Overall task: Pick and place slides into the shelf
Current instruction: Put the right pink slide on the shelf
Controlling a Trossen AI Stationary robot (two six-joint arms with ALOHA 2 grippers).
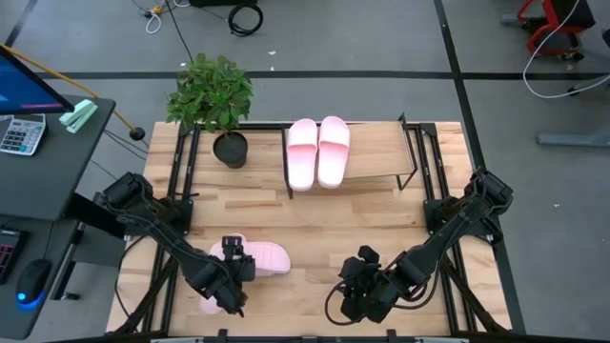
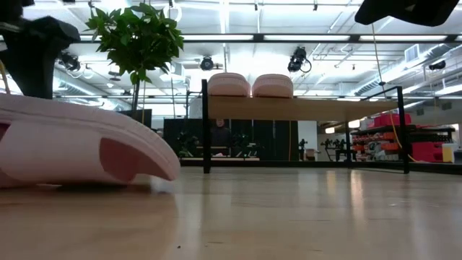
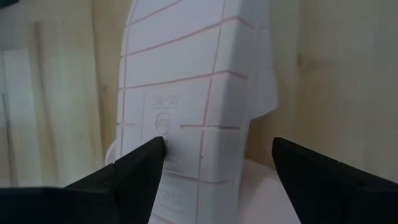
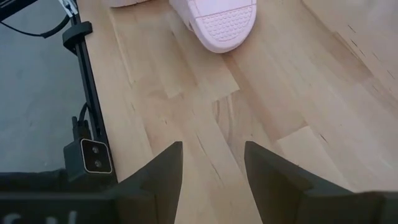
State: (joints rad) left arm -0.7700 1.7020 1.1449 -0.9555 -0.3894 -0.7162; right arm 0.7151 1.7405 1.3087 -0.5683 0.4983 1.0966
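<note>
High view: two pale pink foam slides [image 1: 318,151] sit on the slanted wood shelf [image 1: 376,152] at the desk's far edge. Left wrist view: the left end effector [image 3: 217,163], open, straddles an upturned slide [image 3: 186,93] near the front edge; closing comes next. Right wrist view: the right end effector [image 4: 212,163] waits open.

A potted plant [image 1: 212,95] in a dark pot [image 1: 230,150] stands at the far left part of the wood-plank tabletop [image 1: 315,229]. On a dark side desk [image 1: 48,171] lie a calculator [image 1: 21,133], a pale green stapler [image 1: 78,115] and a computer mouse [image 1: 32,282]. Cables [image 1: 244,16] lie on the grey floor.
</note>
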